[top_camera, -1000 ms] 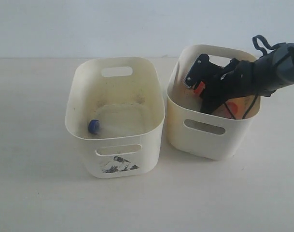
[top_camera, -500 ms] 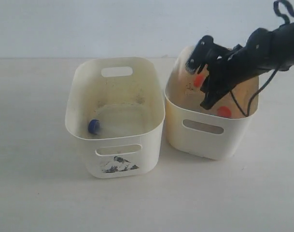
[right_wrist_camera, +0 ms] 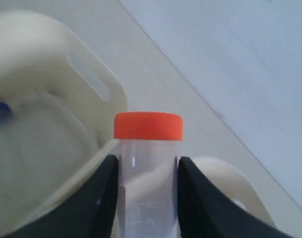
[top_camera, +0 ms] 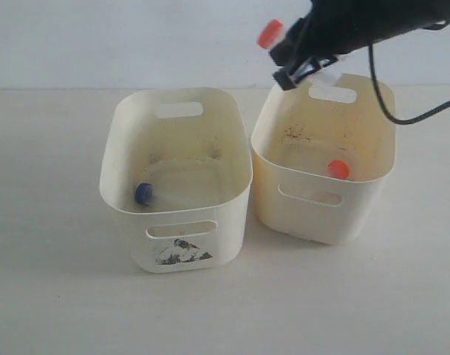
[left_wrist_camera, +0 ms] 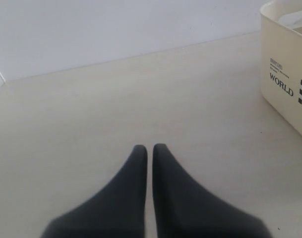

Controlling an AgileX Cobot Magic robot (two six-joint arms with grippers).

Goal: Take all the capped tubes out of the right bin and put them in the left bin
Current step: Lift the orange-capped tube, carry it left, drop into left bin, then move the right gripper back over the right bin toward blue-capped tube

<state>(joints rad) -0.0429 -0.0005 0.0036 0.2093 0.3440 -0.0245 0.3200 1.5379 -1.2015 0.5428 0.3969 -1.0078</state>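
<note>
As it hovers above the right bin [top_camera: 358, 218], the right hand [right_wrist_camera: 147, 166] clamps an orange-capped tube [right_wrist_camera: 148, 126], cap jutting beyond its fingertips [right_wrist_camera: 105, 173].

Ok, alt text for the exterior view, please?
The right gripper holds an orange-capped tube above the right bin. Another orange cap shows inside it; a blue-capped tube lies in the left bin.

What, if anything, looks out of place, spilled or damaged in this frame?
Nothing serious. Both bins stand upright, nothing is spilled, and the right end effector holds an orange-capped tube squarely, up above the right bin. The only blemish is brownish specks on the inner walls of that bin and the left bin.
</note>
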